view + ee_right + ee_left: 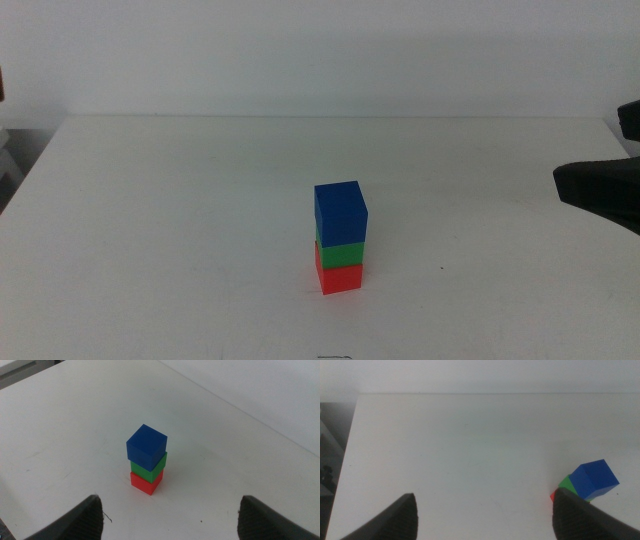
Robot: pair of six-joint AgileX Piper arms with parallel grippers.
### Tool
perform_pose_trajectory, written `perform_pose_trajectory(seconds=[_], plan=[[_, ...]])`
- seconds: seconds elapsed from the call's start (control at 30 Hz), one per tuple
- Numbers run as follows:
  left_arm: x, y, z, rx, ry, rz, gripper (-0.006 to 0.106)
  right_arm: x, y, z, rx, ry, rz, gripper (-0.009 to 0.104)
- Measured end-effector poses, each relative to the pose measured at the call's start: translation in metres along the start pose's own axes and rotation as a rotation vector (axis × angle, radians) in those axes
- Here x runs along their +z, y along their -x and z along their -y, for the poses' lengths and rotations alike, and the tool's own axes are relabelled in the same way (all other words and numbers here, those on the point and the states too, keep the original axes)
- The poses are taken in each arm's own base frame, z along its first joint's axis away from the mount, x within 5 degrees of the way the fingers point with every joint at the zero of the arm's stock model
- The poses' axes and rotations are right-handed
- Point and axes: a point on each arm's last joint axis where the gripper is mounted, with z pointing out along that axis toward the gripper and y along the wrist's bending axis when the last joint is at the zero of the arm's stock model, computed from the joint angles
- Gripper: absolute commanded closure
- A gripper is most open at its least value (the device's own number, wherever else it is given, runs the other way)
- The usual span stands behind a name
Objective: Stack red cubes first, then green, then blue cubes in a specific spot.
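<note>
While white table (180,220) lies bare-looking, blue cube (340,212) tops green (341,251); red (340,276) lowest.

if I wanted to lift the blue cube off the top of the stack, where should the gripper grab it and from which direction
Probably come straight down from above and close on two opposite side faces of the blue cube. It sits topmost, on the green cube and red cube, so its sides are free. It looks turned slightly against the cubes below, so square the jaws to its own faces. The right gripper is open, facing the stack.
</note>
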Motion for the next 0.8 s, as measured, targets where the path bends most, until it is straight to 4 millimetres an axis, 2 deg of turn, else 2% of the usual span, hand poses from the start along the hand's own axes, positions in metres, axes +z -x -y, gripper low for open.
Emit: perform_pose_trajectory(seconds=[0.17, 0.33, 0.47, 0.57, 0.63, 0.67, 0.8], plan=[[-0.007, -0.006, -0.005, 0.027, 0.043, 0.074, 0.011, 0.000, -0.002, 0.002, -0.016, -0.027, 0.012, 0.001], [-0.011, -0.028, -0.014, 0.086, 0.118, 0.209, 0.011, 0.001, -0.013, 0.012, -0.003, -0.132, 0.111, 0.001], [-0.009, -0.056, -0.017, 0.108, 0.115, 0.339, 0.011, 0.007, -0.046, 0.024, 0.048, -0.271, 0.170, 0.001], [-0.004, -0.080, -0.018, 0.119, 0.100, 0.448, 0.011, 0.007, -0.079, 0.029, 0.087, -0.381, 0.198, 0.001], [0.003, -0.098, -0.020, 0.126, 0.090, 0.509, 0.011, 0.005, -0.102, 0.030, 0.106, -0.455, 0.222, 0.001], [0.009, -0.115, -0.021, 0.127, 0.076, 0.573, 0.011, 0.004, -0.124, 0.027, 0.122, -0.511, 0.238, 0.001], [0.024, -0.148, -0.023, 0.089, 0.036, 0.642, 0.011, 0.004, -0.164, 0.020, 0.142, -0.601, 0.266, 0.001]])
